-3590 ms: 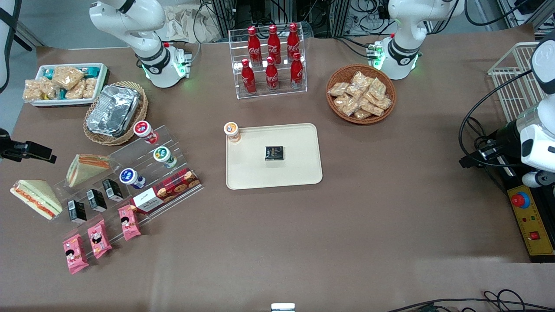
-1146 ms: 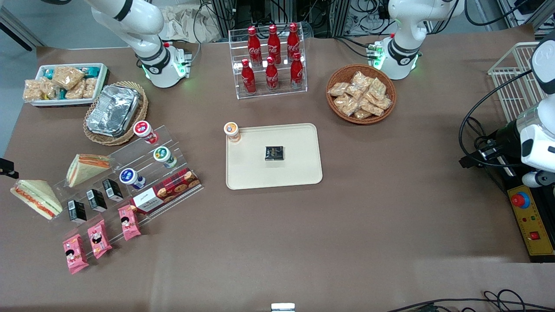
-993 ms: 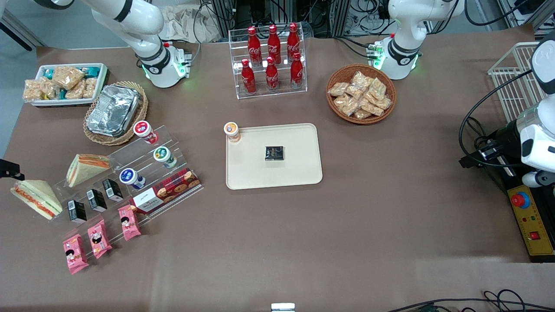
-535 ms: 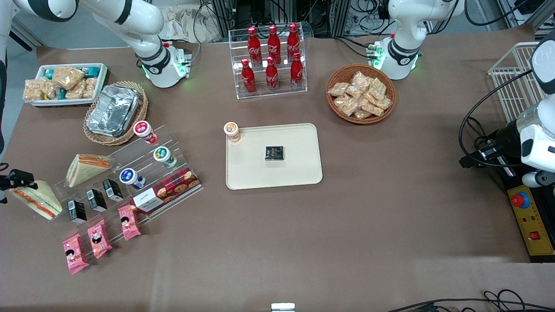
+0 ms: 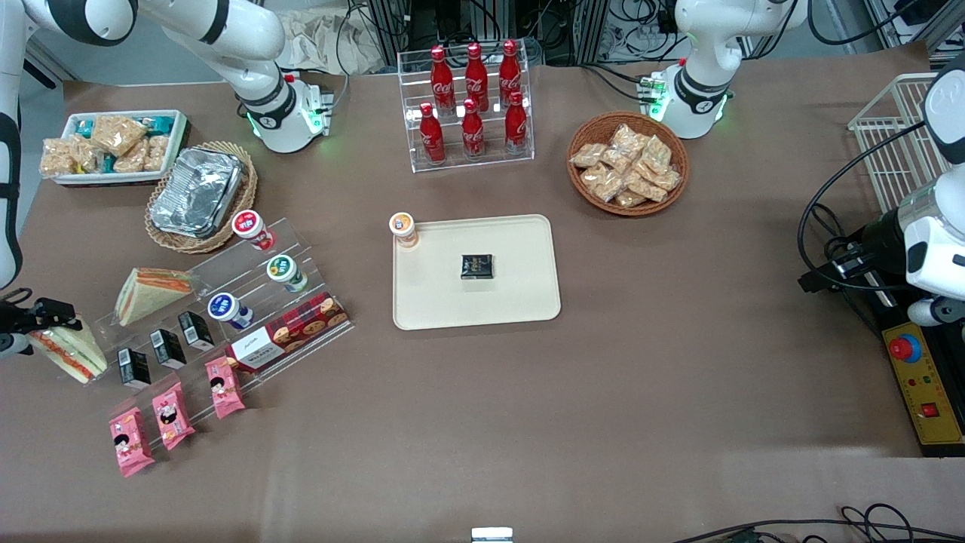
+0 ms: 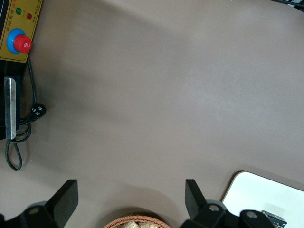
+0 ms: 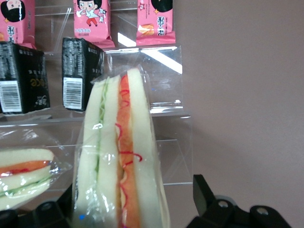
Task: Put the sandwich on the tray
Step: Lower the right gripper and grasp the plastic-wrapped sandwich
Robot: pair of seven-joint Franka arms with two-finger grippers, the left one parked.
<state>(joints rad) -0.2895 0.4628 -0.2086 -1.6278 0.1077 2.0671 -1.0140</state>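
Observation:
The sandwich [image 5: 69, 348], a clear-wrapped wedge with red-orange and green filling stripes, lies at the working arm's end, on the acrylic stand. My gripper [image 5: 39, 323] is down over its end, at the table edge. In the right wrist view the sandwich [image 7: 118, 156] stands between the two open fingers of the gripper [image 7: 135, 211], with a gap to the finger [image 7: 205, 195] that shows. The cream tray [image 5: 520, 302] lies at the table's middle, well apart, with a black packet [image 5: 477, 266] and an orange-lidded cup [image 5: 403, 228] on it.
A second wedge [image 5: 151, 292] with broader orange filling lies close by on the acrylic stand [image 5: 249, 302], which holds black cartons [image 7: 78, 71], pink packets, cups and a biscuit box. A foil container in a basket [image 5: 197, 192], a snack bin, a cola rack and a snack basket [image 5: 627, 164] stand farther back.
My gripper has come in from the table edge and lowered over the sandwich's end, fingers either side of it. The sandwich has not moved.

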